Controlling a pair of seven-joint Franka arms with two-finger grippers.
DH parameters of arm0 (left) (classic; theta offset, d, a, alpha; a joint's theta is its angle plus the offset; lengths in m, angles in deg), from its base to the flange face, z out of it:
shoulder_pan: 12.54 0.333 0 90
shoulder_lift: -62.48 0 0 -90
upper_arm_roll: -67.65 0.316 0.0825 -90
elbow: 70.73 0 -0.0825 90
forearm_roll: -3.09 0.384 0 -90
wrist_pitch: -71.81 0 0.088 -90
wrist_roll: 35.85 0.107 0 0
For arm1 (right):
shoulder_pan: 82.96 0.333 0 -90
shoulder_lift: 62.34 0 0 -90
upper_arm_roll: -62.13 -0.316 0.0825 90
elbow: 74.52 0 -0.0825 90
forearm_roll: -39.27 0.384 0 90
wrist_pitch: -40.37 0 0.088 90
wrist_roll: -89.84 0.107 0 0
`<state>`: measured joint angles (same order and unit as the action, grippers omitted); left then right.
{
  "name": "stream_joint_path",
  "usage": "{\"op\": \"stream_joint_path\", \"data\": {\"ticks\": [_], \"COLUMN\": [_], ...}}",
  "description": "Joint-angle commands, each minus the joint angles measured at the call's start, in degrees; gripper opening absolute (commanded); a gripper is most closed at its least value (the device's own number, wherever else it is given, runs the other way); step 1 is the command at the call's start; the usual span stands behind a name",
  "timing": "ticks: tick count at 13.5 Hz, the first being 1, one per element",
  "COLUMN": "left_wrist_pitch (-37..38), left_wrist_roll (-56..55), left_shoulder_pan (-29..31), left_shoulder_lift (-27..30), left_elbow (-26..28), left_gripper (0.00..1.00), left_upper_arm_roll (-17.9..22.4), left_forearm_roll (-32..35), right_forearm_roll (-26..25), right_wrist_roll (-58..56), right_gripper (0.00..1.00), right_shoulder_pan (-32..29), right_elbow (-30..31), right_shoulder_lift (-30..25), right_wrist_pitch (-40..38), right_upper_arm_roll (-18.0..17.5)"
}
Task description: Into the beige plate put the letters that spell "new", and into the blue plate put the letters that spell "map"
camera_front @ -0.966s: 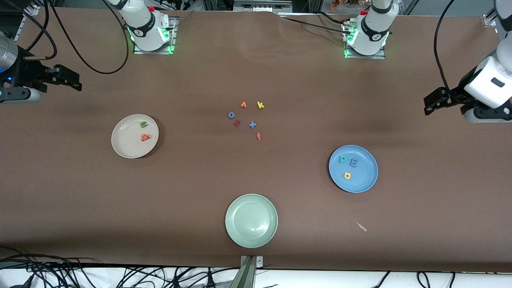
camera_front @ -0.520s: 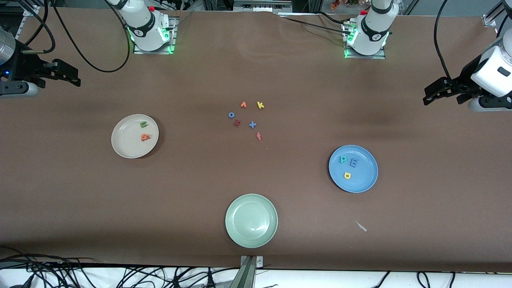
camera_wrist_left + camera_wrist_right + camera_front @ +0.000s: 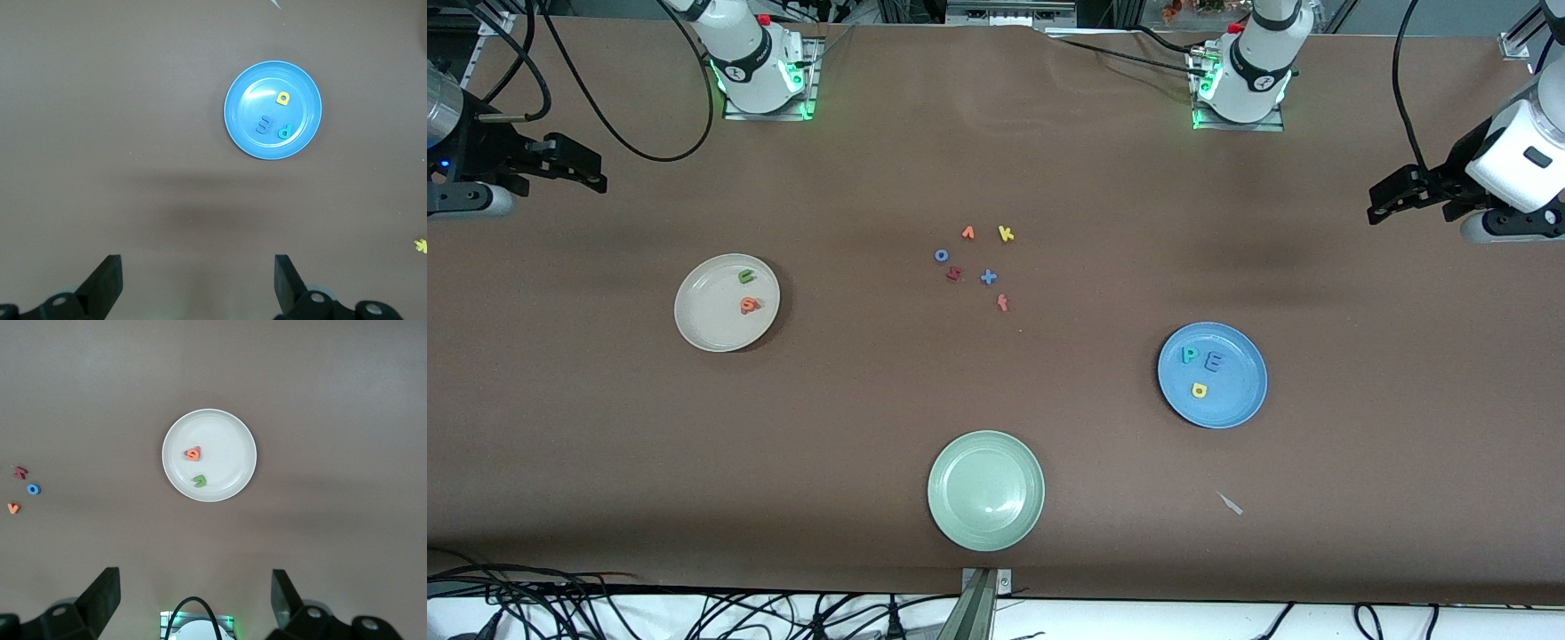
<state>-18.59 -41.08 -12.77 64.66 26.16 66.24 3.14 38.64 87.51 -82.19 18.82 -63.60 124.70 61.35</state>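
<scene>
The beige plate (image 3: pixel 698 329) (image 3: pixel 233 430) toward the right arm's end holds the green n (image 3: pixel 746 276) and the orange e (image 3: pixel 750 305). Toward the left arm's end, the blue plate (image 3: pixel 1236 404) (image 3: pixel 243 87) holds the teal p (image 3: pixel 1190 355), the blue m (image 3: pixel 1212 361) and the yellow a (image 3: pixel 1199 389). A pinkish-red w (image 3: pixel 953 274) lies loose mid-table among other letters. My right gripper (image 3: pixel 578 164) (image 3: pixel 193 580) hangs open and empty high over its end of the table. My left gripper (image 3: pixel 1392 200) (image 3: pixel 197 267) is open and empty, high over its own end.
Loose letters at mid-table: orange v (image 3: pixel 967 233), yellow k (image 3: pixel 1006 234), blue o (image 3: pixel 941 255), blue x (image 3: pixel 988 277), red f (image 3: pixel 1003 303). An empty pale green plate (image 3: pixel 985 533) sits near the front edge, with a small white scrap (image 3: pixel 1230 503) beside it.
Both grippers have drawn back a little toward the robots' bases, the left one more than the right. The letters and plates have not moved.
</scene>
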Motion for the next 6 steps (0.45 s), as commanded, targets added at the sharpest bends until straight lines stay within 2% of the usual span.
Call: {"op": "stream_joint_path", "data": {"ticks": [1, 6], "left_wrist_pitch": [1.72, 1.72], "left_wrist_roll": [-0.23, -0.23], "left_shoulder_pan": [-0.39, -0.56], "left_shoulder_lift": [-1.82, -2.0], "left_elbow": [-2.94, -3.37], "left_gripper": [1.0, 1.0], "left_upper_arm_roll": [0.09, 0.09], "left_forearm_roll": [1.53, 1.44], "right_forearm_roll": [-0.69, -0.86], "right_wrist_roll": [0.31, 0.31], "right_gripper": [1.0, 1.0], "right_shoulder_pan": [-0.86, -0.86], "right_elbow": [0.62, 0.71], "right_shoulder_lift": [-0.68, -0.68], "right_wrist_pitch": [-0.31, -0.31], "right_upper_arm_roll": [-0.97, -0.97]}}
